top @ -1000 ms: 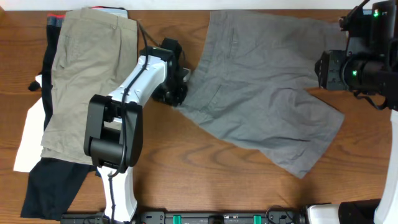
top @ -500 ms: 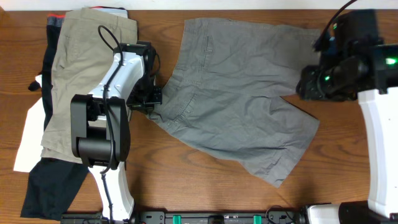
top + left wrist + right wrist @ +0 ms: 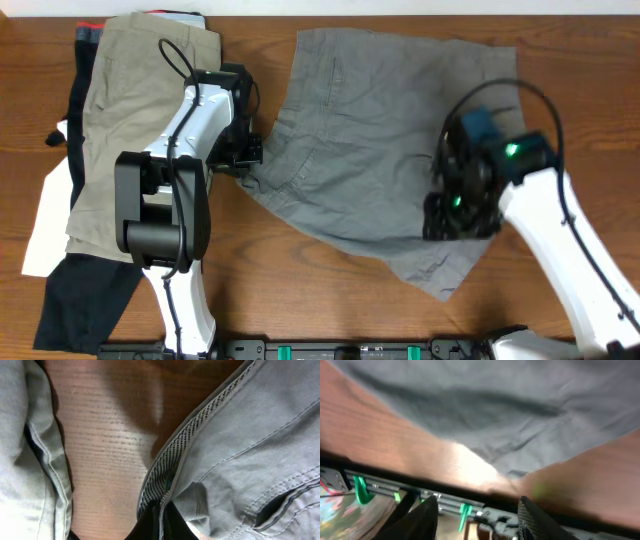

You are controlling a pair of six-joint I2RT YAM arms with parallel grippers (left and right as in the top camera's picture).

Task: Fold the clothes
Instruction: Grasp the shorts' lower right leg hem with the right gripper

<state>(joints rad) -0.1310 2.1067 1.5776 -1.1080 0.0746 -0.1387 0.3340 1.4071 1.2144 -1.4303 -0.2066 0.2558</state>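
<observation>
Lying at the far left, the khaki shorts are out of the work; just beside them the left gripper is clamped on the waistband of the grey shorts, which lie spread and wrinkled, not yet folded, across the middle of the table; over their lower right leg hangs the right gripper, jaws apart and empty, its wrist view blurred. If the right closes while moving this fast, it may pinch one layer only or bunch the leg; a left pull then would skew the cloth. Since a second ago the shorts have slid leftward, and the right arm has swung in from the far right edge.
</observation>
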